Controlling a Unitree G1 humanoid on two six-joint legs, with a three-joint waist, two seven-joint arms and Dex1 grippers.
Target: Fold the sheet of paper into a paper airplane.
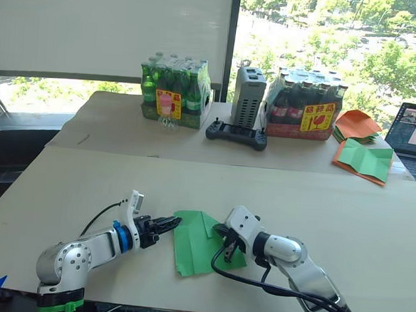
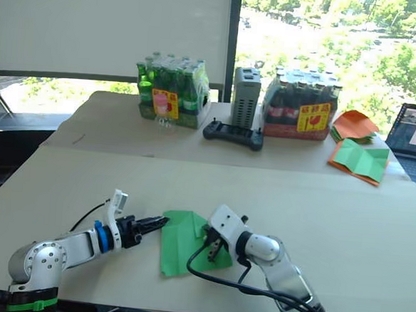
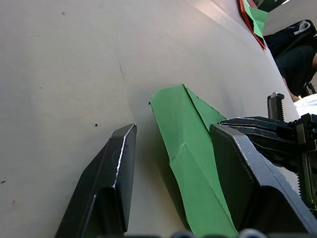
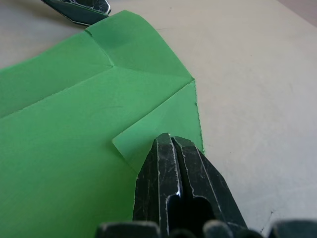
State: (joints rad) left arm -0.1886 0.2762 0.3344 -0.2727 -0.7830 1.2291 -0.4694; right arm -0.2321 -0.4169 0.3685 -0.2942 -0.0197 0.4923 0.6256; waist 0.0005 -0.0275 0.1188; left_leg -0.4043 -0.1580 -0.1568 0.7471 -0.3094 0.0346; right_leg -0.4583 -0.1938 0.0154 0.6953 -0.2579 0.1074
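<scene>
Two tools flanked the sheet of paper (image 1: 200, 242) near the front edge of the bench (image 1: 347, 208) in the head views: the left tool (image 1: 169, 225) at its left edge, the right tool (image 1: 224, 251) on its right side. From the left wrist, the left tool's fingers (image 3: 106, 183) stood apart astride the paper's raised edge, gripping nothing. From the right wrist, the right tool (image 4: 171, 148) was closed, pressing on a small turned-over corner flap. Only early creases showed; most folds toward the airplane seemingly remained.
</scene>
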